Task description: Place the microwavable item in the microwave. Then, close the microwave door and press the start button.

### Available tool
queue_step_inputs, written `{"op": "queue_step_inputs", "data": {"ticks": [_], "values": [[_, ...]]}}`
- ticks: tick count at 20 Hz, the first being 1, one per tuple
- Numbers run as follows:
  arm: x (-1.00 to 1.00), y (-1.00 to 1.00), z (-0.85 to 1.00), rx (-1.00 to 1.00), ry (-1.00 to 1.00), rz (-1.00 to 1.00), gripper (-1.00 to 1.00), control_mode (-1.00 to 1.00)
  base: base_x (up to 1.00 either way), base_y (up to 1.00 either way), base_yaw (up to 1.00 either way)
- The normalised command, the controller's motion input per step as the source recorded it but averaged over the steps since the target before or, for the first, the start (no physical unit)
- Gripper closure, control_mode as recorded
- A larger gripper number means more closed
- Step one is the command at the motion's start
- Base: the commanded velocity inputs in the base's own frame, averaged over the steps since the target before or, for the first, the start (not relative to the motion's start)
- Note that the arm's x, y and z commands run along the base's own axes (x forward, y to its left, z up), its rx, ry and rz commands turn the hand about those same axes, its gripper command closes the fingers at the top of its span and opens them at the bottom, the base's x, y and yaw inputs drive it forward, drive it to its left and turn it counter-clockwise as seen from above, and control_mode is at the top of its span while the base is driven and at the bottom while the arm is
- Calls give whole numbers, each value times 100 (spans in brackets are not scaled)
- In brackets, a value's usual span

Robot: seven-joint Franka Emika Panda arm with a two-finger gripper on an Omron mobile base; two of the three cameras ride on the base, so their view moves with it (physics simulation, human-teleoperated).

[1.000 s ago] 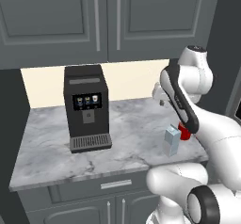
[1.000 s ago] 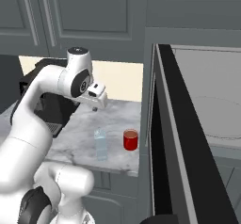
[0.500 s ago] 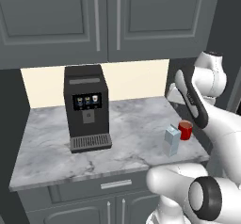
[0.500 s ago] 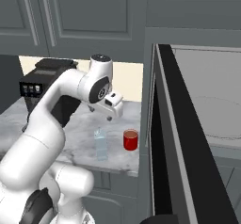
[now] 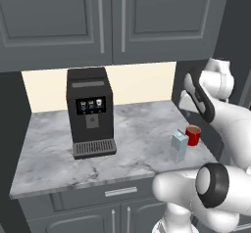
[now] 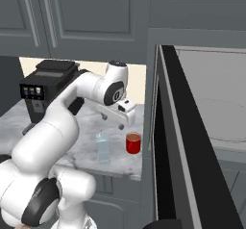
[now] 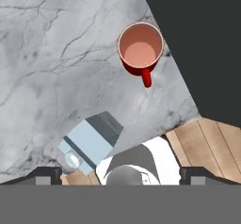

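The red cup [image 6: 133,143] is seen standing upright on the marble counter [image 5: 132,129], close to its front right corner and near the counter's right-hand end. From the hand view the cup [image 7: 140,49] is seen from above: a bright red wall, a paler reddish inside with nothing visible in it, and a short handle pointing towards the counter's front edge. Just beside it, nearer the front edge, the pale blue-grey carton [image 5: 179,147] is found, apart from the cup with a narrow strip of marble between them.

The open microwave door [image 6: 185,141] is seen edge-on in the right base view, its black window and silver frame standing just right of the cup, so little room is left on that side. Behind it the microwave [image 6: 216,103] cavity is open, with the glass turntable faintly visible inside. To the left, a broad stretch of bare marble is left between the cup and the black coffee machine [image 5: 89,112], which stands well apart at the counter's rear left.

The gripper [image 6: 122,117] is held above the counter, behind and higher than the cup, touching nothing. Nothing is held between its fingers; how wide they stand cannot be told.
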Motion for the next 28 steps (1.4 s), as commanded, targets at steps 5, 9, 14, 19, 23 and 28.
{"op": "queue_step_inputs", "data": {"ticks": [5, 9, 14, 19, 23, 28], "values": [[19, -10, -54, -3, -1, 0, -100, -100, 0, 0, 0], [23, -8, -53, -5, 0, 0, -100, -100, 0, 0, 0], [16, -17, -27, -1, 0, 0, -100, -100, 0, 0, 0], [10, -25, -29, 0, 0, 0, -100, -100, 0, 0, 0], [10, -24, -31, 0, 1, 0, -100, -100, 0, 0, 0], [1, -13, -25, 0, 0, 2, -100, -100, 0, 0, 0]]}}
